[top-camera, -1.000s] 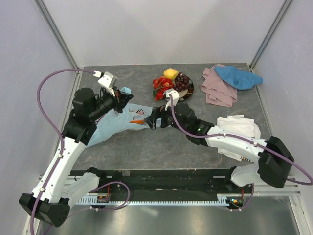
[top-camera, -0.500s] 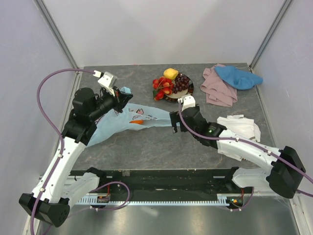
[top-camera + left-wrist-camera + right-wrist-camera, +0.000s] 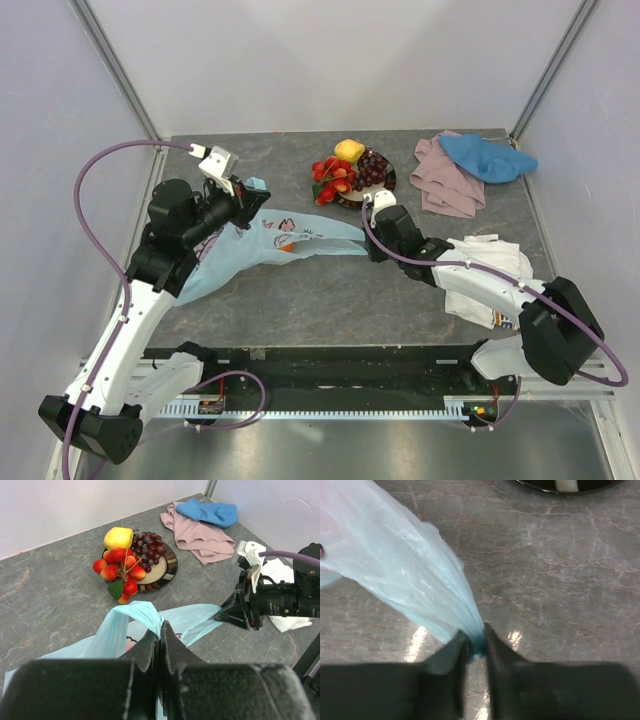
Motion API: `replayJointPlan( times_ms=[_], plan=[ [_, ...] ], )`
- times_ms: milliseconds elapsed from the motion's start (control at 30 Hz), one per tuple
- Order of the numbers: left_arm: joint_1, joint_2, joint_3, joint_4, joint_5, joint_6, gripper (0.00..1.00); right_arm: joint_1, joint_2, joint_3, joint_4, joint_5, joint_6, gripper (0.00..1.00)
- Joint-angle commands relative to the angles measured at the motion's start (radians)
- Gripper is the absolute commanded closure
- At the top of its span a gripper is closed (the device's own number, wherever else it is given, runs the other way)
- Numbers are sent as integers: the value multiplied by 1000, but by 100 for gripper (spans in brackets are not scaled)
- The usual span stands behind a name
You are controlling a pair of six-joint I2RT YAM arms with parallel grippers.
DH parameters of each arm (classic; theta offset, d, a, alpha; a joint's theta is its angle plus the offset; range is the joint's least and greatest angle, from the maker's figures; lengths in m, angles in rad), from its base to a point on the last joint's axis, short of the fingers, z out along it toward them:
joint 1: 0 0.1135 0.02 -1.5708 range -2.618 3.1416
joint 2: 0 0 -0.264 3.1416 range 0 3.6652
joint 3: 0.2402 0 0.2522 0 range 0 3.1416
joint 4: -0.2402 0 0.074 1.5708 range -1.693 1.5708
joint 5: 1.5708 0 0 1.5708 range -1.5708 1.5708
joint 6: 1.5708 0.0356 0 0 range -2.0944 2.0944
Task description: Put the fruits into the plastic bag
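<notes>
The plastic bag [image 3: 270,245], light blue with printed figures, lies stretched across the table between my two grippers. My left gripper [image 3: 250,195] is shut on one bunched handle [image 3: 137,614], held well above the table. My right gripper [image 3: 368,245] is shut on the bag's twisted right end [image 3: 470,625], low over the tabletop. The fruits [image 3: 345,172] are piled on a dark-rimmed plate [image 3: 170,570] just behind the right gripper: a yellow lemon [image 3: 118,536], dark grapes [image 3: 147,544] and small red-yellow apples [image 3: 120,567].
A pink cloth [image 3: 445,185] with a blue cloth [image 3: 490,158] on top lies at the back right. A white cloth [image 3: 490,265] sits under my right forearm. Walls and metal posts close in the table's back and sides.
My right gripper has moved right a little at the bag's right end, and closed on it there. The bag is about as long as before. The left arm has stayed put.
</notes>
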Motion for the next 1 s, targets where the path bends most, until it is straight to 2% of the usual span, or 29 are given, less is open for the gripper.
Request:
replayJointPlan(
  times_ms=[0, 67, 200, 333, 533, 800, 967],
  plan=[
    [4, -19, 10, 8, -59, 17, 98, 0, -50, 111, 20, -87, -41, 88],
    [10, -24, 36, -6, -93, 25, 98, 0, -74, 212, -44, -96, -70, 98],
    [43, -47, 101, -30, -186, 38, 98, 0, -107, 415, -123, -104, -121, 99],
    [84, -53, 179, -64, -265, 61, 98, 0, -39, 643, -186, -147, -151, 98],
    [133, 4, 275, -136, -309, 84, 98, 1, 59, 829, -232, -220, -129, 99],
    [155, -18, 230, -118, -328, 91, 98, 1, 70, 833, -214, -276, -81, 98],
    [159, -25, 158, -75, -338, 121, 98, 1, 116, 771, -217, -257, -53, 88]
  ],
)
